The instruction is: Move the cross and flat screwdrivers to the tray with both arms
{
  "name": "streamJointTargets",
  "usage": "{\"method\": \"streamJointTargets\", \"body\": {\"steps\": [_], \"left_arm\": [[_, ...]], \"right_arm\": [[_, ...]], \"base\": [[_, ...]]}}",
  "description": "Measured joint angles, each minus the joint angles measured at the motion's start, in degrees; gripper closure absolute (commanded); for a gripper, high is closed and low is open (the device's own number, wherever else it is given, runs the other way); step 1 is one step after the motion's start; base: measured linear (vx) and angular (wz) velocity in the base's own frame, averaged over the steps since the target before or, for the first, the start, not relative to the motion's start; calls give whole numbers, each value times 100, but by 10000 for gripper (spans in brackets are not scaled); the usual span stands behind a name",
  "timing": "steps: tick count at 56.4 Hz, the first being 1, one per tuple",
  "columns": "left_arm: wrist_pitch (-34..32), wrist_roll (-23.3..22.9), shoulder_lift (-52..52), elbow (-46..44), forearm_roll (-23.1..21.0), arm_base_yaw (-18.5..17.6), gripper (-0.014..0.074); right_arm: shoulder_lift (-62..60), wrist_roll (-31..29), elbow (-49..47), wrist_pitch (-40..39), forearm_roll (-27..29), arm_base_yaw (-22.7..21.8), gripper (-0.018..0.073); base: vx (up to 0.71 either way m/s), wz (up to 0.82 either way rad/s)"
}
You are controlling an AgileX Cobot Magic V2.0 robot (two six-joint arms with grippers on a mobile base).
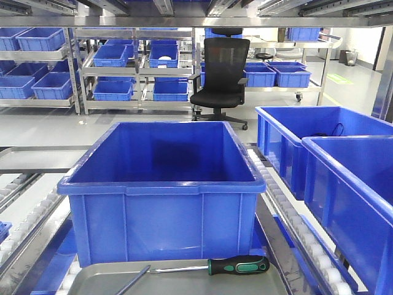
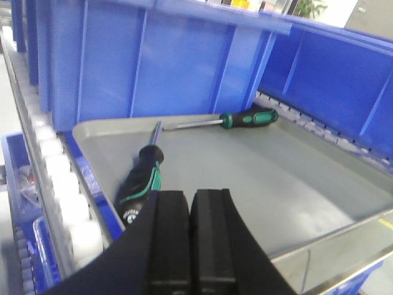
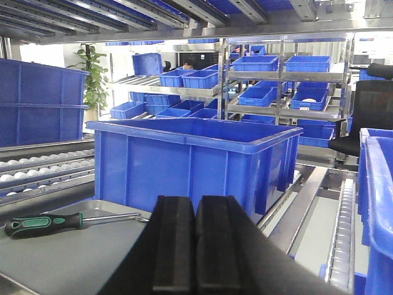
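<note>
Lying inside the grey metal tray (image 2: 258,184) are both screwdrivers, each with a black-and-green handle. One screwdriver (image 2: 242,119) is resting along the tray's far edge, close beside the wall of the big blue bin (image 1: 163,184), its silver shaft pointing toward the tray's left corner. The other screwdriver (image 2: 142,182) is sitting nearer the left rim, angled, with its tip reaching toward the first one's shaft; whether the two are touching cannot be told. In the front view only the end of its shaft is showing at the bottom edge, while the far screwdriver is appearing whole.

The left gripper (image 2: 191,246) is hanging just above the near part of the tray, close to the butt of the angled screwdriver's handle, its jaws pressed together and holding nothing. The right gripper (image 3: 196,252) is hovering over the tray from the other side, its jaws likewise closed flat against each other and empty.

Roller rails (image 2: 64,203) are running along the tray's left side. More blue bins (image 1: 325,160) are standing to the right, and a black office chair (image 1: 222,74) is sitting before shelving stacked with smaller blue bins.
</note>
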Motion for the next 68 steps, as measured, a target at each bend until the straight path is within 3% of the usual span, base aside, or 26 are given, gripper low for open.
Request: {"method": "streamJointTargets", "body": {"steps": [6,10,20,28,34,42,68], "left_arm": [[28,67,0,-1,70,0,594],[-28,275,-18,51,568,43,594],[-241,394,-386,450,1490,824,594],[-874,407,-893,1139,1586,1395,594],[-1284,387,-1204,1613,1618,1583,594],[-1380,387,-1249,1673,1830,1635,594],[-1389,387,-1249,1673,1842,1635,594]], "right_arm": [[0,0,0,0,0,0,567],[0,0,0,0,0,0,567],[0,0,0,-15,0,0,567],[0,0,0,-15,0,0,567],[0,0,0,-15,-5,0,567],[0,0,0,-21,-6,0,567],[0,0,0,-27,-6,0,567]], "base": [[0,0],[0,0],[0,0],[0,0],[0,0],[0,0],[0,0]]}}
